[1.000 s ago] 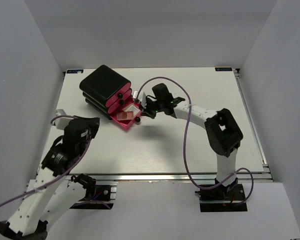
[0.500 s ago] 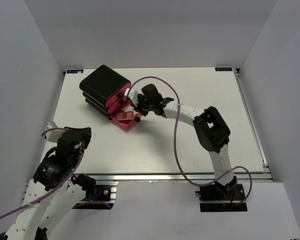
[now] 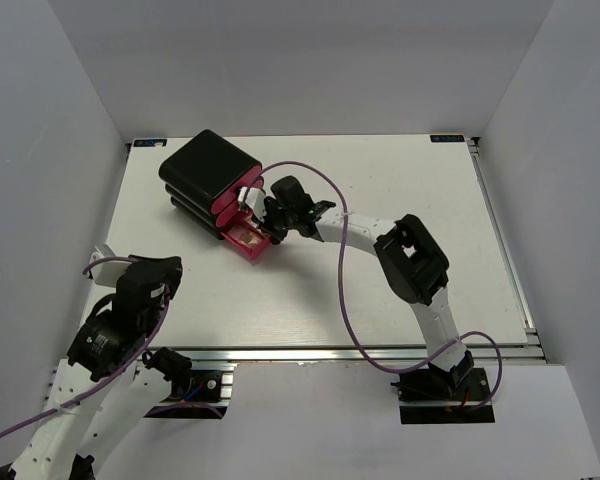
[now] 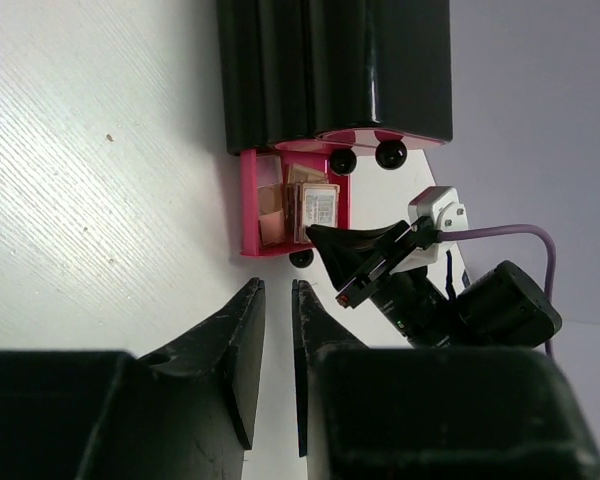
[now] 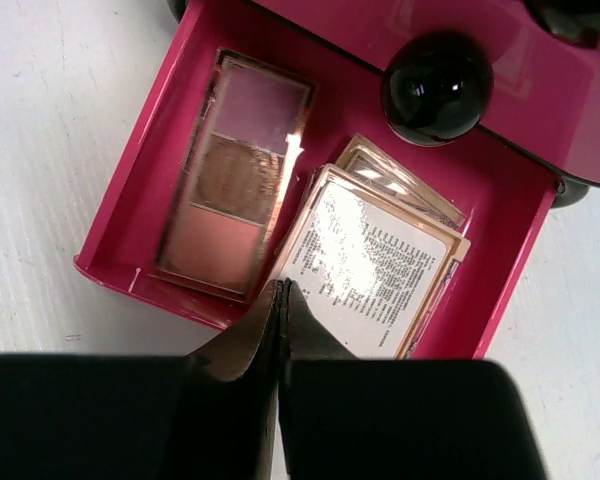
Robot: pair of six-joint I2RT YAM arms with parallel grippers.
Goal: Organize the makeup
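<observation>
A three-shade pink-brown eyeshadow palette [image 5: 235, 175] lies in the open pink bottom drawer [image 5: 130, 270] of the black box [image 3: 205, 170]. Beside it a second palette [image 5: 370, 265] lies label side up on top of another [image 5: 400, 175]. My right gripper [image 5: 281, 285] is shut and empty, with its tips over the drawer's front wall at the labelled palette's corner. It also shows in the top view [image 3: 270, 228]. My left gripper [image 4: 278, 285] is empty with only a narrow gap between its fingers. It hangs above bare table, well short of the drawer [image 4: 248, 215]. No tubes, compact or pencils are in view.
The two upper pink drawers are closed, each with a black knob [image 5: 437, 87]. The box stands at the table's back left. My right arm stretches across the middle of the table [image 3: 380, 290], with its purple cable looping above it.
My right gripper has moved left from beside the drawer onto its front edge, and the drawer is still open just as far. My left arm drew back toward the near left, then stayed still.
</observation>
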